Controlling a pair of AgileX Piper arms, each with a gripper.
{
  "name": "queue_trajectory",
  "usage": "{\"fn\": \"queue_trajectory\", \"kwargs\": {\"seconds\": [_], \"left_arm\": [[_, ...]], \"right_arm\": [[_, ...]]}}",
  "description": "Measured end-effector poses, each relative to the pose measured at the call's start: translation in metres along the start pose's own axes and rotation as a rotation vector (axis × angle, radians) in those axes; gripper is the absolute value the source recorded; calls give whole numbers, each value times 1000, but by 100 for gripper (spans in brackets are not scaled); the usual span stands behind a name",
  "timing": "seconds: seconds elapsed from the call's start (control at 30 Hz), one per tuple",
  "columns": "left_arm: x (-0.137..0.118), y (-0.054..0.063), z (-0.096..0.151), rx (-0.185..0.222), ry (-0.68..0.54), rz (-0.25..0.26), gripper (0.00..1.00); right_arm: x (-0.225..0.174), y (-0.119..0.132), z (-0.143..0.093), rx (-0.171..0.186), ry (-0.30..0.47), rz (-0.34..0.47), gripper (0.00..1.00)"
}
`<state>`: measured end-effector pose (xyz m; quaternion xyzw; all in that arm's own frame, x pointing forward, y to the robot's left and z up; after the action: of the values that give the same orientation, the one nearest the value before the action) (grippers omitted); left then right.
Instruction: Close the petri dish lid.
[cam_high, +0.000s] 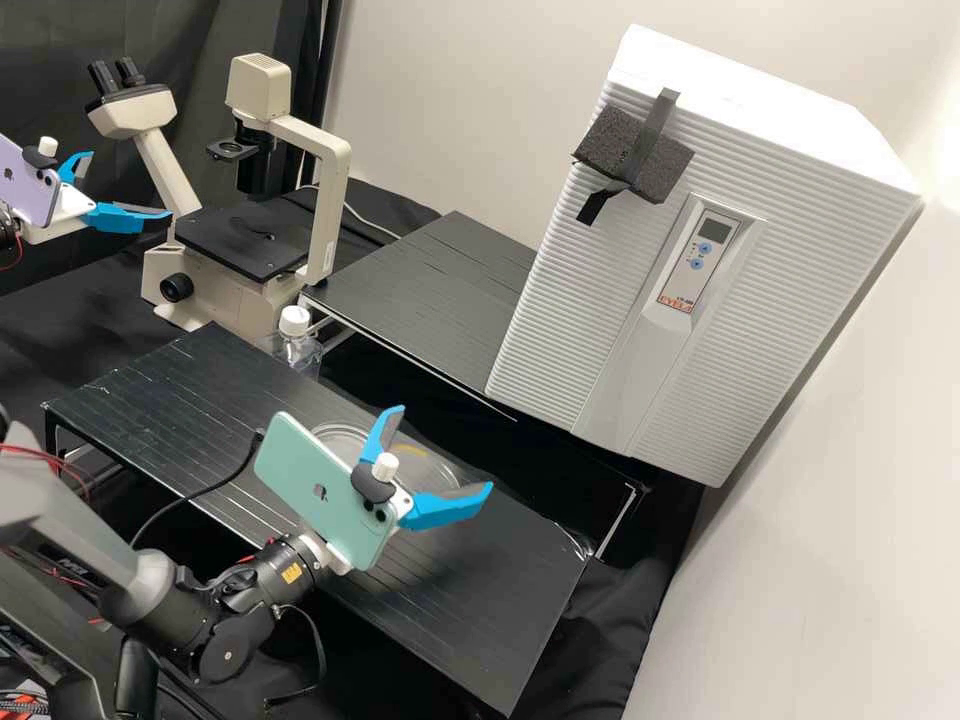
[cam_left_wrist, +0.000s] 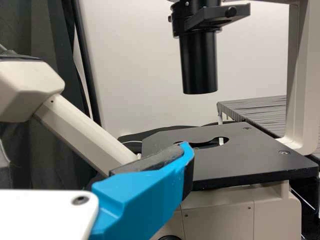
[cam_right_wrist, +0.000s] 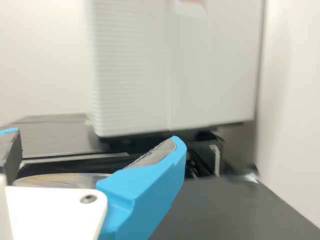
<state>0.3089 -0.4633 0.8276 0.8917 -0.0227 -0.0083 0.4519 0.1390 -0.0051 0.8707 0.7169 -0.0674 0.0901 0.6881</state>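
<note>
- Dish (cam_high: 432, 466) lies on the near platform (cam_high: 180, 400), and we see its clear round rims partly behind the right gripper (cam_high: 446, 448) and the green phone (cam_high: 320, 490).
- We make out a yellow streak on the clear plastic, but we cannot tell lid from base there, nor whether the lid is on.
- In the right wrist view we find the dish low down, partly covered by the gripper's white body, with a finger to either side.
- The right gripper's two fingers stand wide apart; we cannot tell whether they touch the dish.
- The left gripper (cam_high: 130, 184) is at the microscope (cam_high: 330, 190), its fingers spread too; in its own wrist view we see one of them in front of the black stage (cam_left_wrist: 250, 155).
- A purple phone (cam_high: 28, 185) is mounted on that arm.
- Behind the near platform we have a bottle (cam_high: 298, 352) with a white cap, close to the microscope.
- A far platform (cam_high: 430, 290) extends between the microscope and a big white cabinet (cam_high: 590, 350).
- We see a dark foam block (cam_high: 650, 165) taped to the cabinet.
</note>
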Motion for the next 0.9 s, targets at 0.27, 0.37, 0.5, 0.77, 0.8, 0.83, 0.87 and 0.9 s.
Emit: {"fn": "queue_trajectory", "kwargs": {"seconds": [0.27, 0.37, 0.5, 0.77, 0.8, 0.83, 0.87, 0.9], "left_arm": [[0, 0, 0, 0, 0, 0, 100], [0, 0, 0, 0, 0, 0, 100], [0, 0, 0, 0, 0, 0, 100], [0, 0, 0, 0, 0, 0, 100], [0, 0, 0, 0, 0, 0, 100], [0, 0, 0, 0, 0, 0, 100], [0, 0, 0, 0, 0, 0, 100], [0, 0, 0, 0, 0, 0, 100]], "right_arm": [[0, -14, -14, -32, 100, -116, 0], [1, -18, -17, -36, 119, -148, 0], [0, -23, -20, -46, 150, -192, 0], [-3, -27, -35, -27, 231, -222, 0], [-4, -28, -36, -27, 242, -229, 0], [-4, -29, -38, -26, 251, -235, 0], [-4, -31, -39, -23, 263, -247, 0], [-4, -32, -41, -19, 274, -257, 0]]}}
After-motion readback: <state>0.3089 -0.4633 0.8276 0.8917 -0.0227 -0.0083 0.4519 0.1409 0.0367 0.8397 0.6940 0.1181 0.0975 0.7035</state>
